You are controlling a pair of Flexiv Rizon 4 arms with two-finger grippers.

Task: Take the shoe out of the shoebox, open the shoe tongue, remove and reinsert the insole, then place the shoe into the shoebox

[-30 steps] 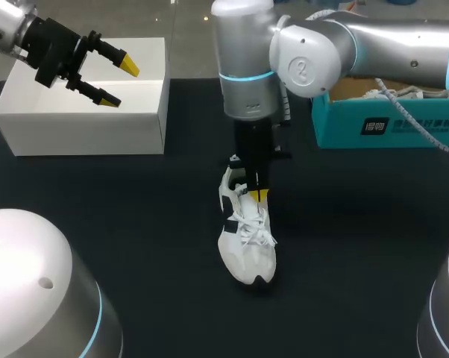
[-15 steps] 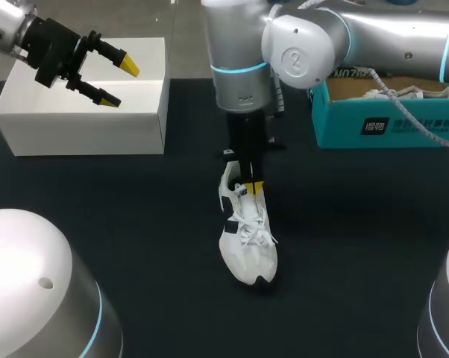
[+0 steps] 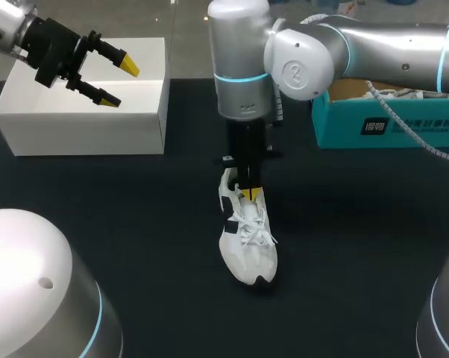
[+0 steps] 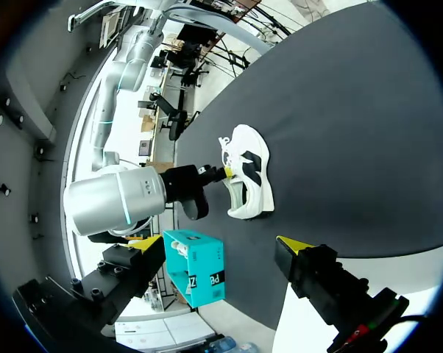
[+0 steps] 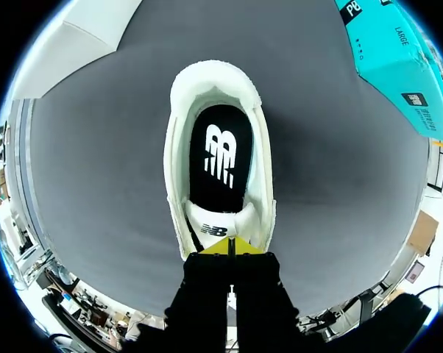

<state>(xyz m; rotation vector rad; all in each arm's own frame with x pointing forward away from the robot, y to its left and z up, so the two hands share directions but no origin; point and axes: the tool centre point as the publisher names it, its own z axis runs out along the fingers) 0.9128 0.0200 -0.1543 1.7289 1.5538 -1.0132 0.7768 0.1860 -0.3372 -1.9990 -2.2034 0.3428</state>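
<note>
A white sneaker with a black side patch stands upright mid-table, toe toward the front edge. My right gripper points straight down at its tongue, shut, with the yellow tips together against the tongue's top edge. The right wrist view looks down into the sneaker, where a black insole lies inside, ahead of my right gripper. My left gripper hovers open and empty over a white box at the back left. From the left wrist, the sneaker lies far ahead of the open gripper.
The teal shoebox stands open at the back right, with crumpled paper in it; it also shows beside the right arm and off to the sneaker's side. The white box's corner lies beyond the heel.
My right arm shifted slightly left and back again, its gripper staying at the tongue. The sneaker and the left arm kept still.
</note>
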